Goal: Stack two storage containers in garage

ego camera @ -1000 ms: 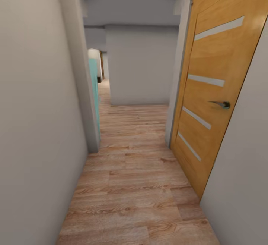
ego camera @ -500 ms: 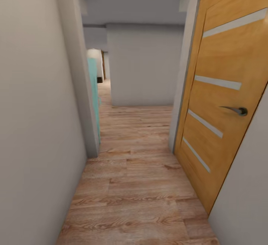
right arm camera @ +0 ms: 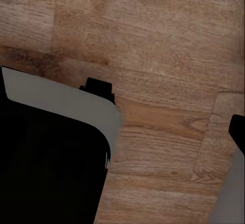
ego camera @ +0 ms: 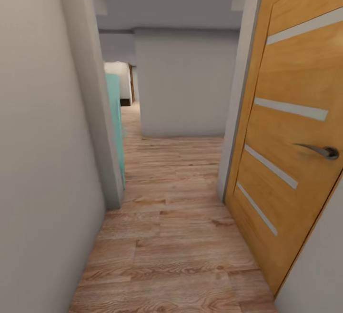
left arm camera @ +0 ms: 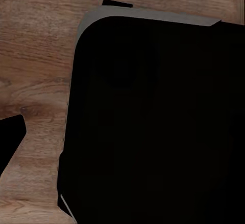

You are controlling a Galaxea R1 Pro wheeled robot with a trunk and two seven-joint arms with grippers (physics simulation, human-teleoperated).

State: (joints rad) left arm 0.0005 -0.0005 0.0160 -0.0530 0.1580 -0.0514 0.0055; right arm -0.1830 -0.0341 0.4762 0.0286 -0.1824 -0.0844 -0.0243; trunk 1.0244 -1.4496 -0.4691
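The robot is in transit along a narrow corridor with a light wood-plank floor (ego camera: 176, 237), so the step in hand looks like driving, with nothing carried that I can see. To do it well, keep the base centred between the pale left wall (ego camera: 43, 160) and the tan door (ego camera: 290, 127) with glass slats, watching its handle (ego camera: 320, 150), then steer around the grey wall (ego camera: 183, 84) that closes the passage ahead.

Neither storage container appears anywhere here; their place cannot be told. A teal panel (ego camera: 115, 122) is half hidden behind the left wall's corner. Both wrist views look down at planks past dark robot bodywork (left arm camera: 153, 121), and whether either claw is open or closed cannot be told.
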